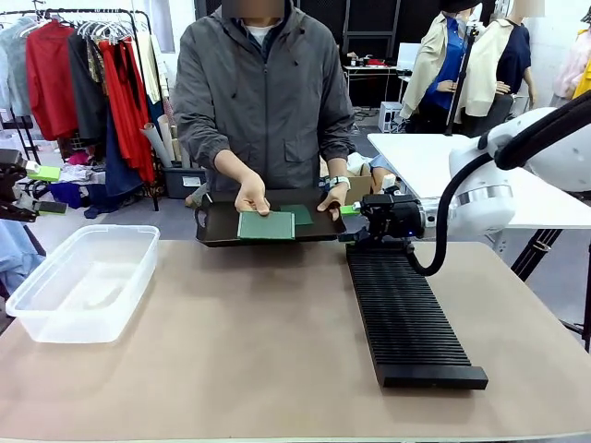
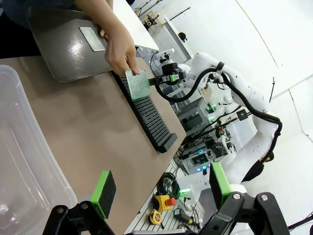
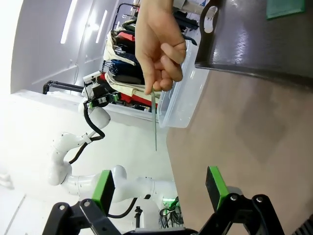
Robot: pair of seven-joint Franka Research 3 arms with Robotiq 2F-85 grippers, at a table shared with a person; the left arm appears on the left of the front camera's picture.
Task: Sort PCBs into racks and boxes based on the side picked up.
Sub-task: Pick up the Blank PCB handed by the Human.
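PCB (image 1: pixel 266 225) is pinched by its top edge in the person's hand (image 1: pixel 251 196), pale grid face twd the front cam, just before the black tray (image 1: pixel 217 229). Right gripper (image 1: pixel 351 210) sits near its side, at the rack's (image 1: pixel 406 314) far end.

Left wrist: left gripper (image 2: pixel 161 185) jaws wide, empty, clear tub (image 2: pixel 24 147) nearby.

Right wrist: PCB hangs edge-on, jaws wide, apart from it. Prob light, stiff, slick, so I'd grab the free lower edge.
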